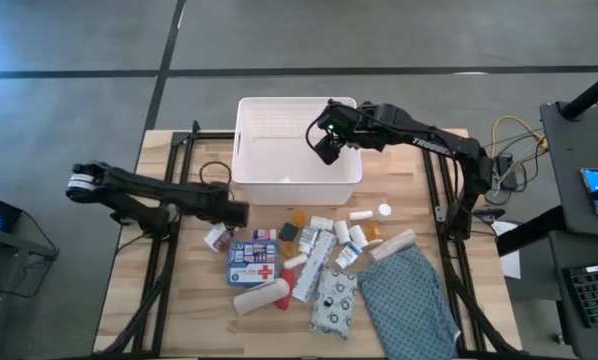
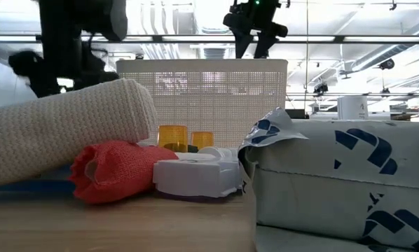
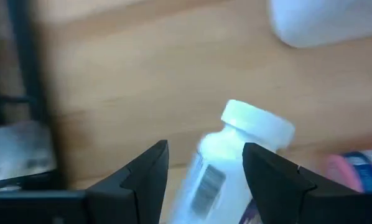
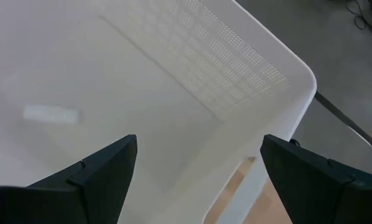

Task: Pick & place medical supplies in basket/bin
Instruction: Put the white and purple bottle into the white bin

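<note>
My left tool (image 3: 204,171) is partly open and low over the surface (image 1: 179,310), straddling a white pill bottle (image 3: 226,162) lying on its side. It looks light, rigid and slick, so I'd pinch across the body. My right tool (image 1: 326,140) hangs released and empty above the basket (image 1: 249,175).

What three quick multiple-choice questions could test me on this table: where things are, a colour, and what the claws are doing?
1. The right gripper hangs over:
A. the teal cloth
B. the white basket
C. the floor

2. The cross on the blue first-aid box is:
A. red
B. green
C. black

3. The left gripper is:
A. shut on a tube
B. out of sight
C. open around a white pill bottle

Answers: 1 B, its wrist view looks into the basket; 2 A, plain from above; 3 C, a finger shows on each side.
</note>
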